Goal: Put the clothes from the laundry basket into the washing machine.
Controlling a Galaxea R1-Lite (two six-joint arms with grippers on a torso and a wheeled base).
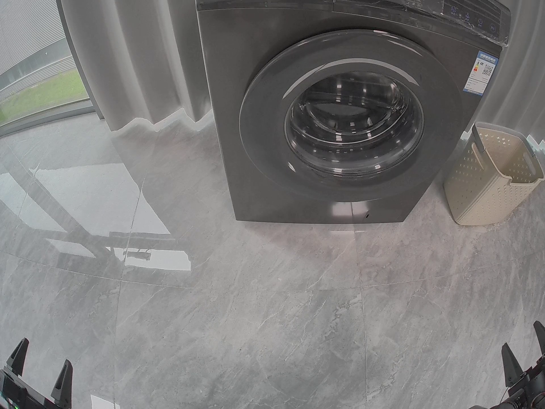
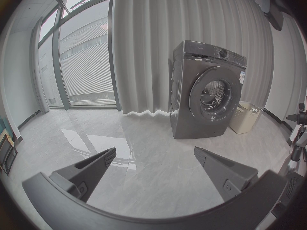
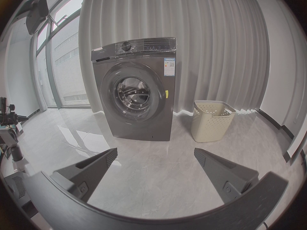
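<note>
The washing machine (image 1: pixel 267 46), a smooth dark-grey metal box, stands on glossy marbled floor tiles (image 1: pixel 255 325). Its round glass door (image 1: pixel 353 121) shows a ribbed steel drum inside. Just beside it on the right sits the laundry basket (image 1: pixel 482 194), tapered beige perforated plastic, its pierced inner walls in sight. The left gripper (image 1: pixel 42 359) and right gripper (image 1: pixel 521 339) hang low, well apart from both, their black pointed fingers spread wide, holding nothing
</note>
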